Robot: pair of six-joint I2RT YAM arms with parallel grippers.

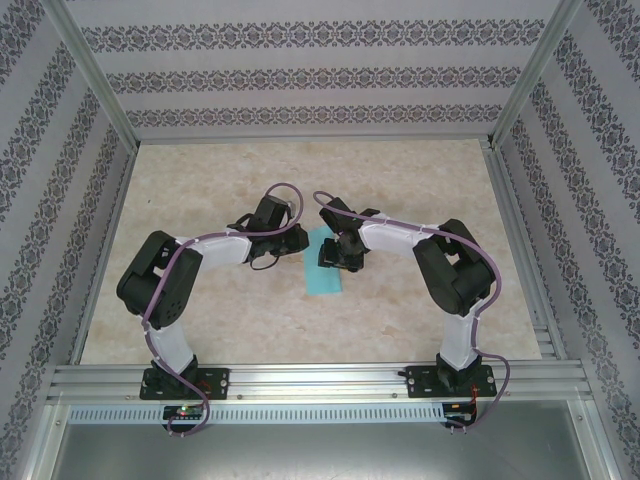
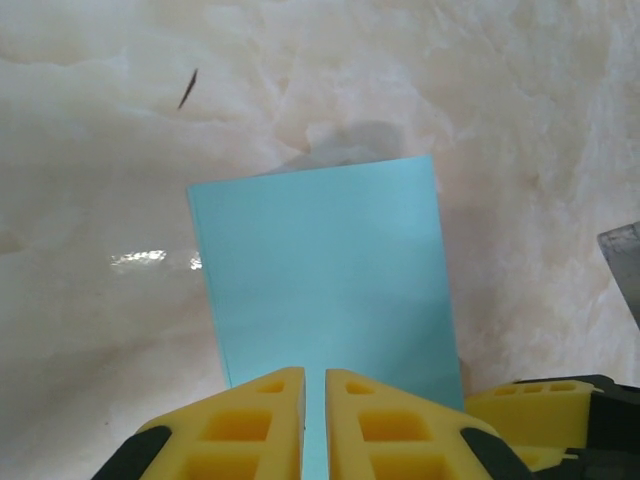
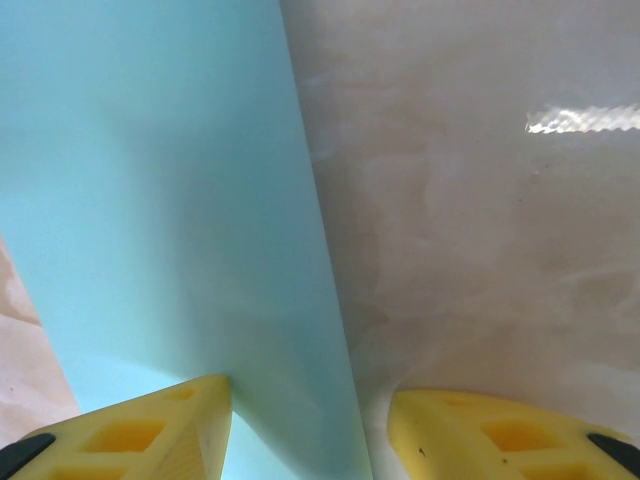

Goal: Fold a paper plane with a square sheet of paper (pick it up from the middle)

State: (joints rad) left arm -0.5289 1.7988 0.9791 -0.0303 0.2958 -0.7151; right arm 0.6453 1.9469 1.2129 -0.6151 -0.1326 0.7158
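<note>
Left gripper (image 2: pixel 315 378), yellow fingers drawn together, sits at the 9 o'clock edge of the thin turquoise square sheet of paper (image 2: pixel 325 270), folded into a rectangle, just above the marbled beige table (image 2: pixel 100 150). Right gripper (image 3: pixel 310 400), fingers apart, straddles its long edge, seemingly ready to crease.

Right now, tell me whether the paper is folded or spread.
Folded. The paper is a narrow rectangle, not a square, on the table; the left wrist view shows a second layer's edge along one side.

No legible text or markings anywhere.
</note>
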